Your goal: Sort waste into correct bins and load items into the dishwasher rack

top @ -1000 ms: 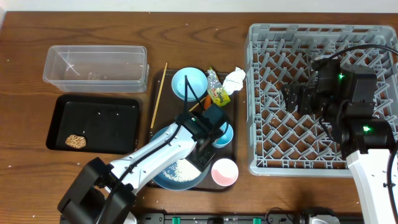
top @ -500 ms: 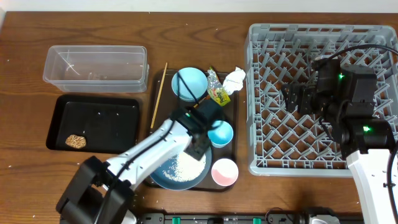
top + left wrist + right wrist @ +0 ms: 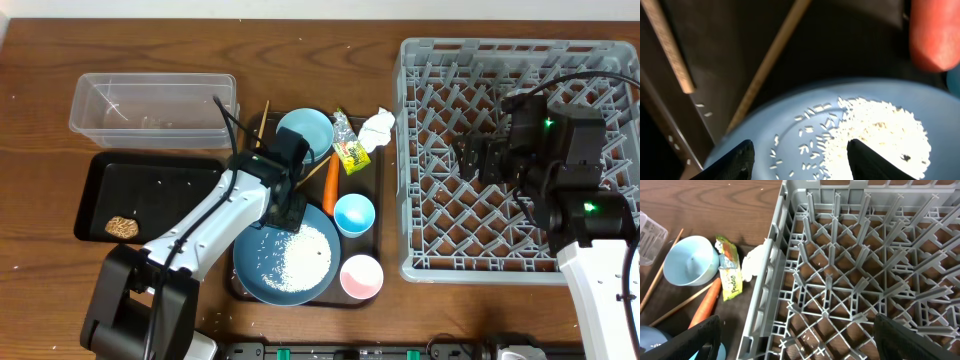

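Observation:
The dark blue plate (image 3: 250, 270) holds loose white rice (image 3: 302, 262) on the brown serving tray. My left gripper (image 3: 285, 207) is open and empty, low over the plate's upper-left rim; the left wrist view shows its jaws (image 3: 805, 162) over the plate (image 3: 790, 125) and rice (image 3: 875, 130). The carrot (image 3: 330, 178), light blue bowl (image 3: 305, 133), blue cup (image 3: 354, 213), pink cup (image 3: 361, 276), wrapper (image 3: 350, 148) and paper wad (image 3: 377, 126) lie around it. My right gripper (image 3: 478, 160) is open and empty above the grey rack (image 3: 520, 250).
The clear tub (image 3: 153, 105) stands at the back left. The black tray (image 3: 150, 197) in front of it holds the brown lump (image 3: 122, 228). A chopstick (image 3: 255, 150) lies along the serving tray's (image 3: 377, 200) left edge; another lies under my left arm.
My left gripper has moved from beside the blue cup to the back left, across the plate to its upper-left rim. The right arm has not moved.

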### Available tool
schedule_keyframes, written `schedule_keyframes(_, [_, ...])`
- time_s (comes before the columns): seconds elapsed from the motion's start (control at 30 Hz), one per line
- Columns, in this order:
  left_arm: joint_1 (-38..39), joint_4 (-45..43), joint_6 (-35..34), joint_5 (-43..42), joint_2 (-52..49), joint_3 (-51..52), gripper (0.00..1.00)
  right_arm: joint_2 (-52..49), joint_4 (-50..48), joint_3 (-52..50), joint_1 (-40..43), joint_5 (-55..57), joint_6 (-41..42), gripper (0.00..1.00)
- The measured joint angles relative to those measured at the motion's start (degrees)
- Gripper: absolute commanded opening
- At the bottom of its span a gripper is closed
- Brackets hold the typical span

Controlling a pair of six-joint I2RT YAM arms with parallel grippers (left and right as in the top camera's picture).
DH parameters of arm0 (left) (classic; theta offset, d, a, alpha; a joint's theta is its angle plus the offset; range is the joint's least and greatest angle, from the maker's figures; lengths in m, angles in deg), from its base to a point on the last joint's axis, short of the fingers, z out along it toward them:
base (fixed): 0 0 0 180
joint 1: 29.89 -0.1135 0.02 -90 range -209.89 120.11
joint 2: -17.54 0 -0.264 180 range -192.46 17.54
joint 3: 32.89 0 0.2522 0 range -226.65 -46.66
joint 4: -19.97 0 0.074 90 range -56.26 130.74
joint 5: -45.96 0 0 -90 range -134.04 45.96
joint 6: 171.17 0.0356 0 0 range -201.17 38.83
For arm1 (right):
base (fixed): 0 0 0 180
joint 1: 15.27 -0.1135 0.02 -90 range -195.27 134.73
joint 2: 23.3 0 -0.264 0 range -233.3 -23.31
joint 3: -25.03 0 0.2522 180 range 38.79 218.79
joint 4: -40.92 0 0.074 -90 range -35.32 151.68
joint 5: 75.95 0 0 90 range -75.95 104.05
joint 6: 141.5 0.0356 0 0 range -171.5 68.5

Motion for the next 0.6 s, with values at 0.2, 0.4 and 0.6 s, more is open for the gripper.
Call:
schedule_keyframes(0.2, [0.0, -0.5, -0.4, -0.7, 0.0, 4.3, 0.6, 0.0, 0.1, 0.0, 0.0, 0.0, 0.0, 0.91])
schedule_keyframes(0.4, [-2.0, -3.8, -1.0, -0.9, -0.3, 7.3, 0.6, 0.0, 0.1, 0.0, 0.0, 0.0, 0.0, 0.91])
schedule_keyframes(0.6, [-5.2, -5.4, -1.0, 1.9, -0.3, 7.3, 0.61, 0.0, 0.1, 0.0, 0.0, 0.0, 0.0, 0.91])
